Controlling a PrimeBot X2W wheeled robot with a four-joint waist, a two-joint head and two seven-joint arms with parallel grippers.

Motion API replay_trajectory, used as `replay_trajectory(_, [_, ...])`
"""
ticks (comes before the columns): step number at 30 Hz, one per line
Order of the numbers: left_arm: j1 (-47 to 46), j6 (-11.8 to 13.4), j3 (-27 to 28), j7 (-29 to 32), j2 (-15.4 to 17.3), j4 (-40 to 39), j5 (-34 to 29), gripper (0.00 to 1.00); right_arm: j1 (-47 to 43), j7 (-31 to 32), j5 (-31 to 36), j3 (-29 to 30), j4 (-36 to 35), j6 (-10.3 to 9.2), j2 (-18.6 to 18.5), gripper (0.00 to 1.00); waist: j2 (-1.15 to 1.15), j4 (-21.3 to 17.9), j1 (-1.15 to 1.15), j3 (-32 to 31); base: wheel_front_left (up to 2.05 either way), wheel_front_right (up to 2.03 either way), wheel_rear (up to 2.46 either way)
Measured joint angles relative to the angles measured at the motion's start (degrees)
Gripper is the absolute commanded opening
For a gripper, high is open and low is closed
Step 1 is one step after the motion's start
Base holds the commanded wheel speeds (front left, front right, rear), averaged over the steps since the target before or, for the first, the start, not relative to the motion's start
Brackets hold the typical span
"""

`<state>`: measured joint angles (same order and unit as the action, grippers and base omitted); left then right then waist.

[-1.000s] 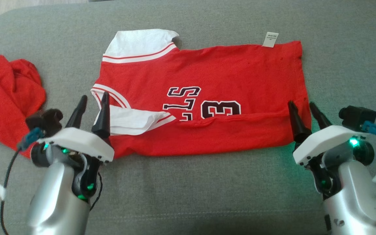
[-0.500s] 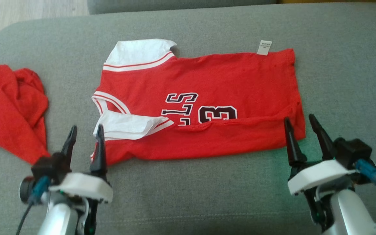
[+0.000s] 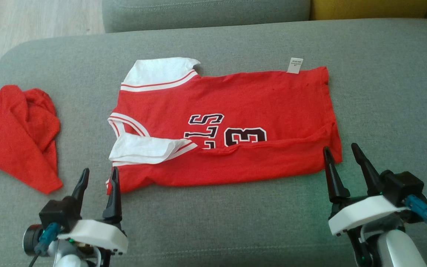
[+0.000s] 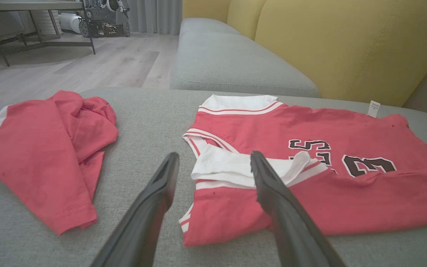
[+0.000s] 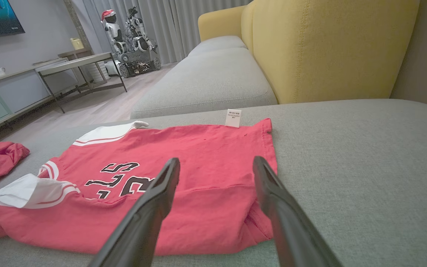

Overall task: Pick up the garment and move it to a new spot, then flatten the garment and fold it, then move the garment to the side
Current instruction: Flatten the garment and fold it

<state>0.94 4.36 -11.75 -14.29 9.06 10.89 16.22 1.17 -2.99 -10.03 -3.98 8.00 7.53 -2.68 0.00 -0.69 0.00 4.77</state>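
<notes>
Garment: red jersey (image 3: pixel 243 100) lies flat on the grey sofa seat (image 3: pixel 217 222), its near edge folded over the black lettering and a white sleeve turned in.
Left pincer (image 3: pixel 99 169): fingers apart, empty, by the jersey's near left corner.
Right pincer (image 3: pixel 340 146): fingers apart, empty, by the near right corner.
Aside: crumpled red cloth (image 3: pixel 17 133), well to the left.

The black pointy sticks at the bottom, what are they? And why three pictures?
They are the long fingers of a robot's two hands. One picture is from a camera on its head, looking down; there the left hand and right hand are both open and hold nothing. The other two are from cameras on each wrist, looking along the fingers. On the grey sofa cushion lies a red jersey with its near edge folded over, and a second red garment lies crumpled to the left.
</notes>
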Motion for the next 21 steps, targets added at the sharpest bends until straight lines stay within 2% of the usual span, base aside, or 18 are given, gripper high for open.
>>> replay_trajectory(11, [-0.23, -0.11, -0.29, 0.01, -0.01, 1.07, 0.14, 1.00, -0.27, -0.04, 0.01, 0.15, -1.67, 0.00, 0.01, 1.00, 0.00, -0.25, 0.00, -0.15, 0.00, 0.00, 0.00])
replay_trajectory(16, [-2.86, -1.57, -1.00, 2.60, -0.45, 5.23, 2.44, 1.00, 0.05, 1.11, -0.04, 1.23, -0.73, 0.00, 0.02, 1.00, 0.00, -0.10, 0.00, 1.19, 0.00, 0.00, 0.00])
replay_trajectory(21, [-7.53, -3.88, -1.98, 6.21, -1.76, 12.16, 4.88, 1.00, 3.50, 4.85, 0.21, 1.48, 4.83, 0.00, -0.15, 1.00, 0.00, 0.08, 0.00, 3.71, 0.00, 0.00, 0.00])
